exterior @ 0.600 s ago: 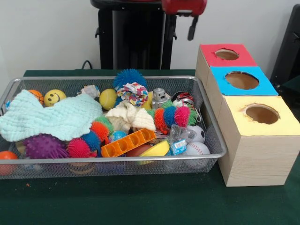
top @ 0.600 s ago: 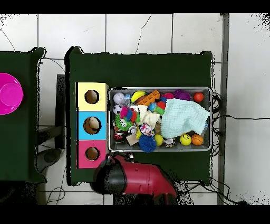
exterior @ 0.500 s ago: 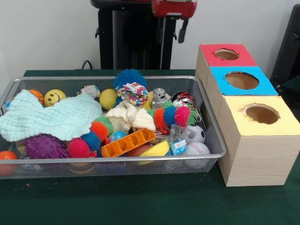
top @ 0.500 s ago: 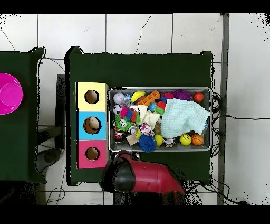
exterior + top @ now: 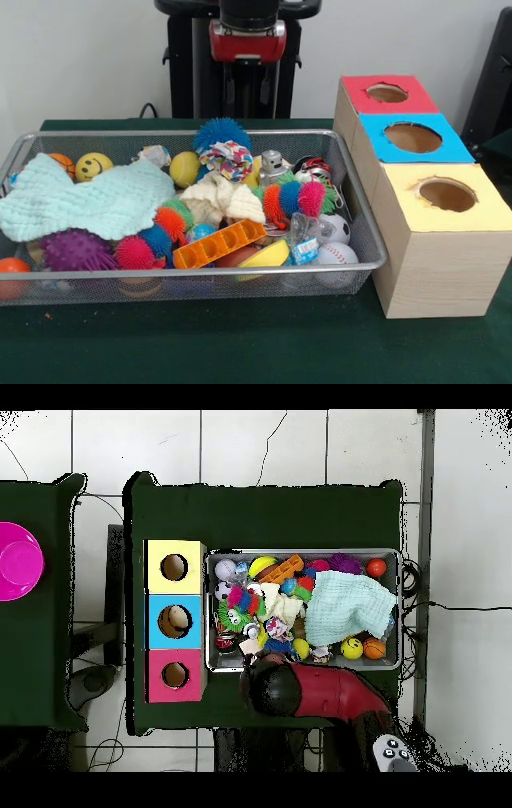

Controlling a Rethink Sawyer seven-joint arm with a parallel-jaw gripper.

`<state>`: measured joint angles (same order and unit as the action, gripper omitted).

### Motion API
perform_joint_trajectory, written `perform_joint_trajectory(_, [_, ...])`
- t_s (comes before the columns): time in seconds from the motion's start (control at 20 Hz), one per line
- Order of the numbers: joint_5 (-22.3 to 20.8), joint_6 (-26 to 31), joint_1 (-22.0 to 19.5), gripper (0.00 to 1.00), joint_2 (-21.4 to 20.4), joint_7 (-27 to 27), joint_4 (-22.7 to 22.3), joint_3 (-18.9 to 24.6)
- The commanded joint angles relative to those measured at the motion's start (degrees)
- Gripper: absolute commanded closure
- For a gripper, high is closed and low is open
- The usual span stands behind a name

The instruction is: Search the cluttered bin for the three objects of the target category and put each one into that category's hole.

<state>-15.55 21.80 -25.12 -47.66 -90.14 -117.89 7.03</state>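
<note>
While the arm's red and black head (image 5: 247,36) hung above the far rim of the wire-mesh bin (image 5: 364,216), its fingers were hidden in both views, so I could not tell whether they were spread or closed, and nothing showed in their hold. One clear plastic bottle with a blue-and-white label (image 5: 302,240) lay in the bin toward its near rim and the end next to the boxes, wedged against a small soccer ball (image 5: 336,227) and a baseball (image 5: 336,254), with an orange plastic block (image 5: 218,243) just beside it. The blue-topped box's hole (image 5: 413,137) stood at the side of the bin, between the red-topped box (image 5: 386,93) and the yellow-topped box (image 5: 446,194); in the overhead view something pale already showed inside the blue hole (image 5: 174,620). The main risk was a crowded grasp: coming down on the bottle could nudge the balls or pinch the spiky rubber toy (image 5: 298,198) nearby. A slick, round bottle might also slip free in transit. Any other bottle was probably buried under the pale green cloth (image 5: 88,200), so a search could miss it.
</note>
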Motion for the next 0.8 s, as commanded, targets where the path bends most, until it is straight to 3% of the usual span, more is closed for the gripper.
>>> perform_joint_trajectory(0.05, [-3.4,-0.7,-1.2,0.0,6.2,5.7,9.3,9.8])
perform_joint_trajectory(0.3, [-4.9,3.4,-0.6,0.0,6.5,5.0,12.4,9.2])
perform_joint_trajectory(0.55, [-7.0,0.1,-2.0,0.0,7.3,4.9,13.3,10.7])
perform_joint_trajectory(0.8, [-12.0,-8.6,-4.5,0.0,6.2,3.4,10.6,12.5])
